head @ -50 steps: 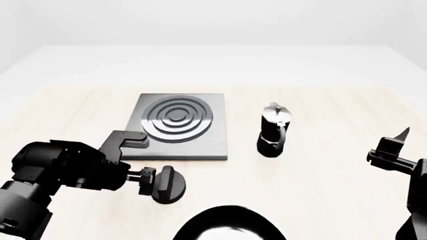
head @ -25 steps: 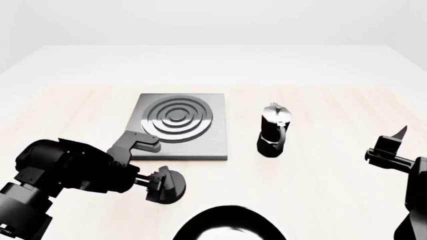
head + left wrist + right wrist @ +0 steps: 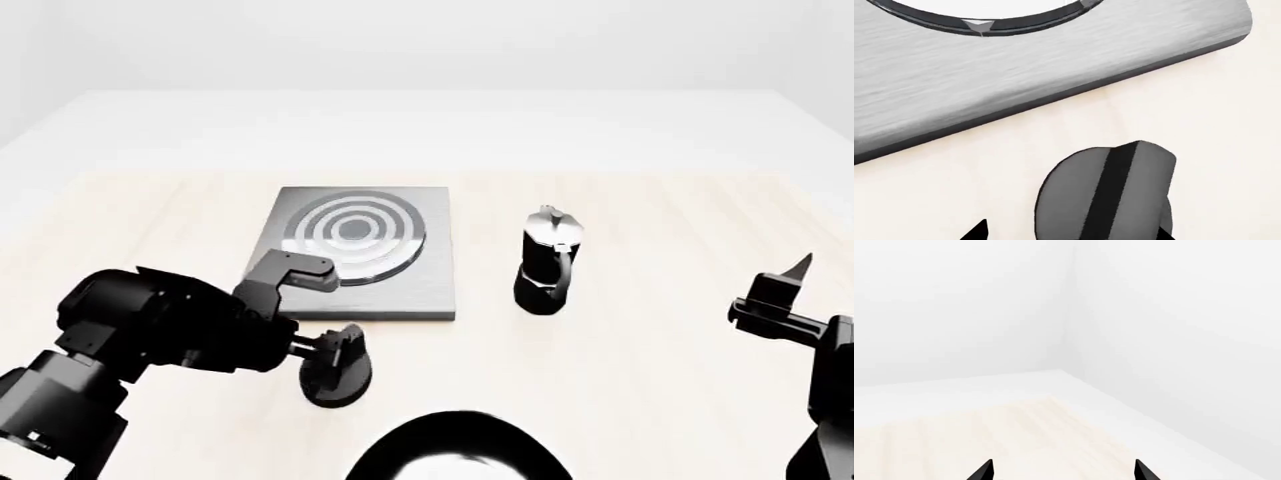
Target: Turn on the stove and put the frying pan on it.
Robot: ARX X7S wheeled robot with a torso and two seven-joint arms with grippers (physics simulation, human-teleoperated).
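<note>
While left tool (image 3: 324, 347) is at knob (image 3: 336, 366), stove (image 3: 407, 285) just beyond.

Left arm bent low, left gripper (image 3: 324, 345) fingers apart; right gripper (image 3: 785, 290) raised at side, fingers spread

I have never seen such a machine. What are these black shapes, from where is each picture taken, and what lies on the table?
This is a simulated robot with two black arms. The wide picture comes from its head, looking down at the table; the other two come from cameras near each gripper. On the table lie a grey stove with a ringed burner, a round black knob in front of it, and a moka pot to the right. The frying pan shows only partly at the bottom edge. The left gripper is at the knob, and its camera sees the knob close up; its fingers are apart, not gripping. The right gripper holds nothing, its tips apart, and its camera faces the bare wall.
</note>
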